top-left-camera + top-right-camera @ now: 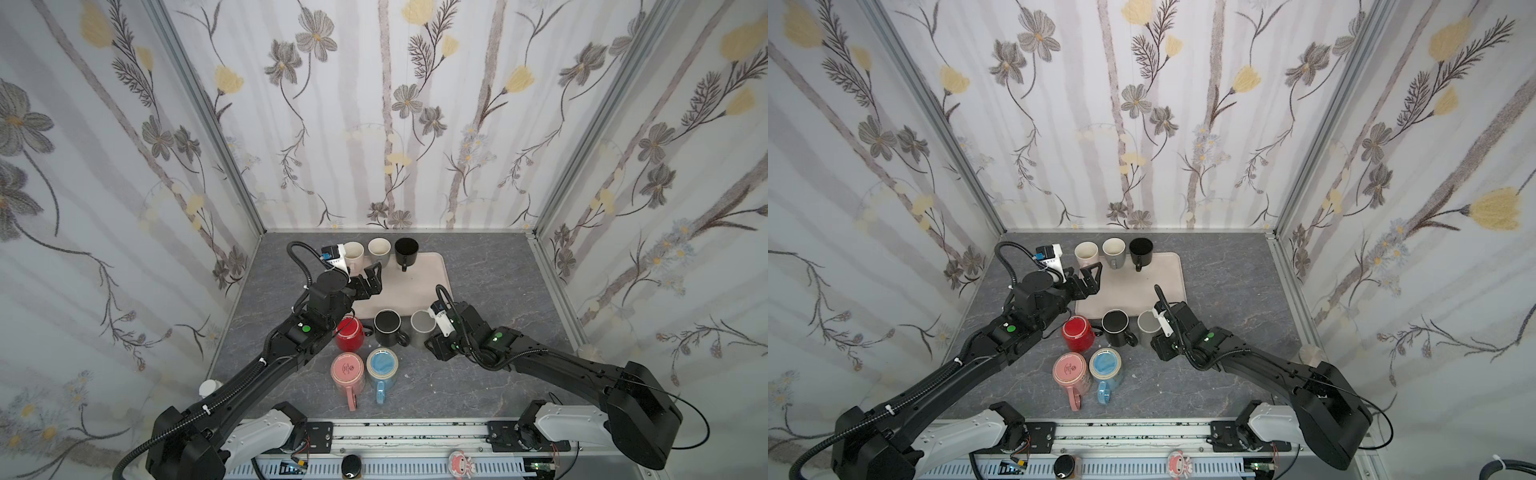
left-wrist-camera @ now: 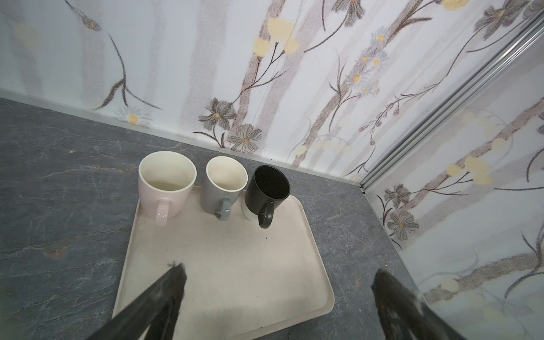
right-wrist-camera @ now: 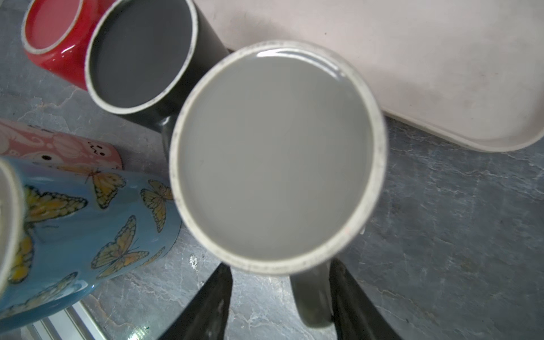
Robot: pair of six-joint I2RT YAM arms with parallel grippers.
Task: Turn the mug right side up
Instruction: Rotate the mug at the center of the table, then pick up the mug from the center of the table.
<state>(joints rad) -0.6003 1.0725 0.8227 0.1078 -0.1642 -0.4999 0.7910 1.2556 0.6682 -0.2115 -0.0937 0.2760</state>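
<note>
The grey mug (image 1: 422,329) (image 1: 1148,326) stands upside down on the dark table just off the tray's near edge, its flat base (image 3: 276,153) facing up. In the right wrist view its handle (image 3: 312,297) lies between my right gripper's (image 3: 279,266) fingers. One finger (image 3: 350,294) touches the handle and the other (image 3: 212,294) is a gap away, so the jaws are partly open. From above, the wrist hides these fingers. My left gripper (image 1: 372,272) (image 2: 279,270) hovers wide open and holds nothing above the beige tray (image 1: 415,291).
Red (image 1: 350,332), black (image 1: 387,326), pink (image 1: 348,370) and blue butterfly (image 1: 382,363) mugs stand upside down close to the left of the grey one. Pale pink (image 2: 166,182), grey (image 2: 225,182) and black (image 2: 268,188) mugs stand upright at the tray's far edge.
</note>
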